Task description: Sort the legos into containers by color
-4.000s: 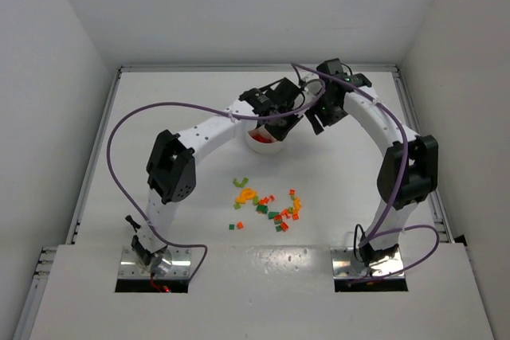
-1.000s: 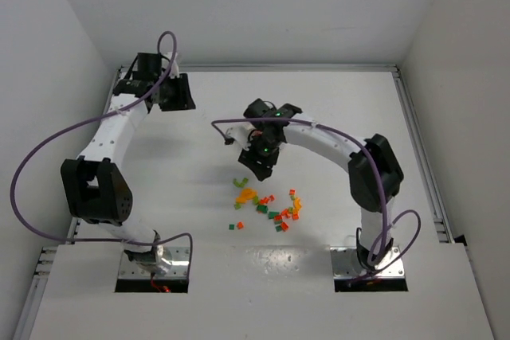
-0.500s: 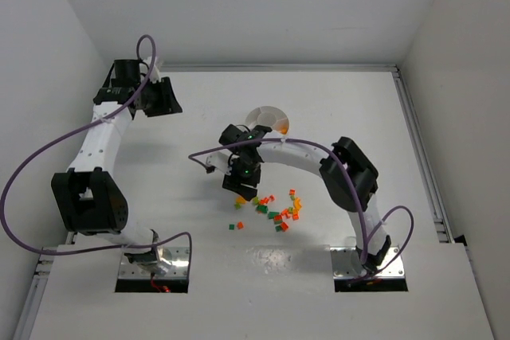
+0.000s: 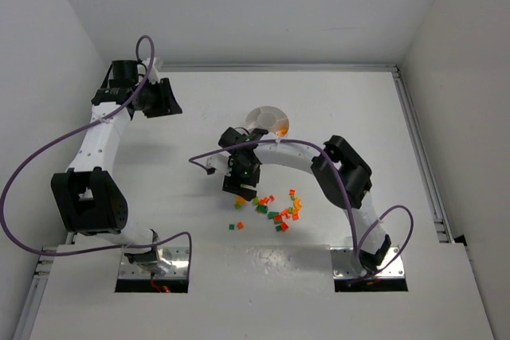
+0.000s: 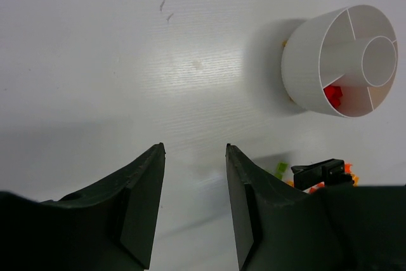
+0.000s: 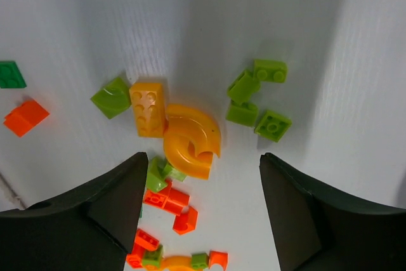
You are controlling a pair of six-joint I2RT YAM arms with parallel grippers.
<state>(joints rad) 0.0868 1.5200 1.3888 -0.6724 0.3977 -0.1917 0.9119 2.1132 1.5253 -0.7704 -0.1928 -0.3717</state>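
Red, orange, yellow and green legos (image 4: 271,206): scattered in one cluster on the tabletop (image 4: 358,117), on the near side of the dish.
Dish (image 4: 267,119): white, upright; red bricks (image 5: 334,96) in one compartment.
Right gripper (image 6: 202,163): wide, empty, above a curved yellow brick (image 6: 190,141).
Left gripper (image 5: 193,157): partly open, empty, far left, well apart from the legos.

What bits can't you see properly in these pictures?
- Top view: the right claw covers some legos; the rest are too small to tell shapes.
- Left wrist view: the left claw hides most of the legos.
- Right wrist view: a dark green brick is cut by the left edge.
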